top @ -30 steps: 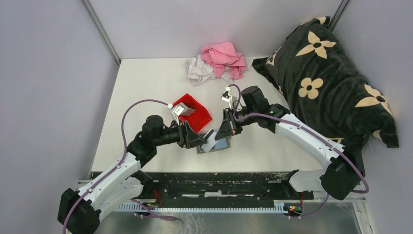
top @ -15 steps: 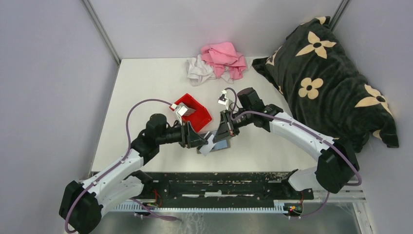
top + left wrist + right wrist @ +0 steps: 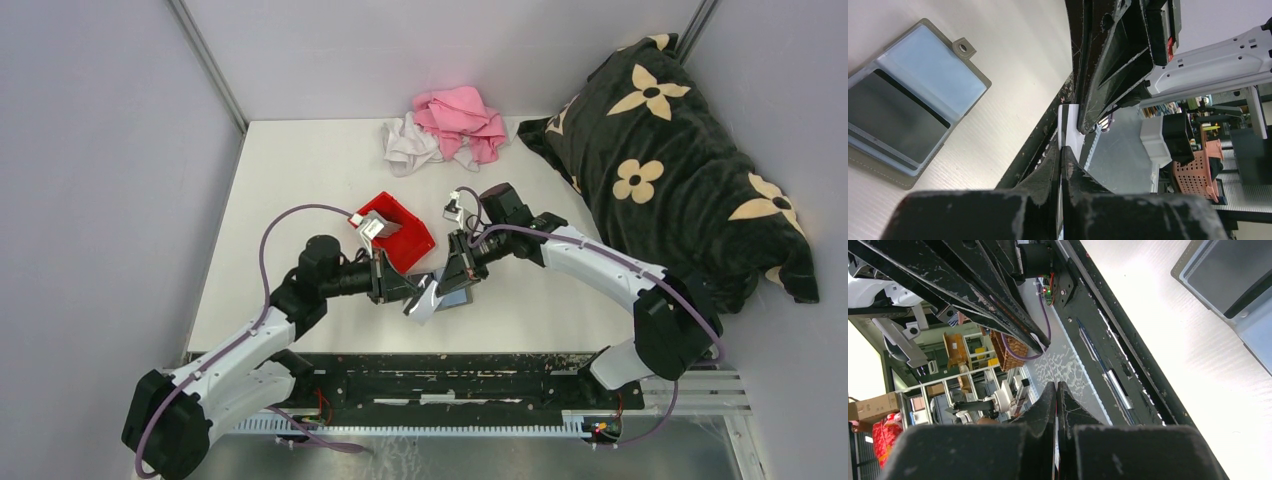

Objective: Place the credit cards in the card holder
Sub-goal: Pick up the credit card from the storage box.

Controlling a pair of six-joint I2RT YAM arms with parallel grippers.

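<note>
Card (image 3: 1067, 120) pinched in left hand (image 3: 1060, 150), wallet (image 3: 908, 100) just beside.

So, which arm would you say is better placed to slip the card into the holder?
Probably the left: the left gripper is shut on a card, with the open card holder lying close beside it.

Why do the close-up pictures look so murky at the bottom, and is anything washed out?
Left wrist view: the fingers sit too close to the lens, so they blur; the card holder is sharp. Right wrist view: same blurred fingers, and the table is glaring white.
</note>
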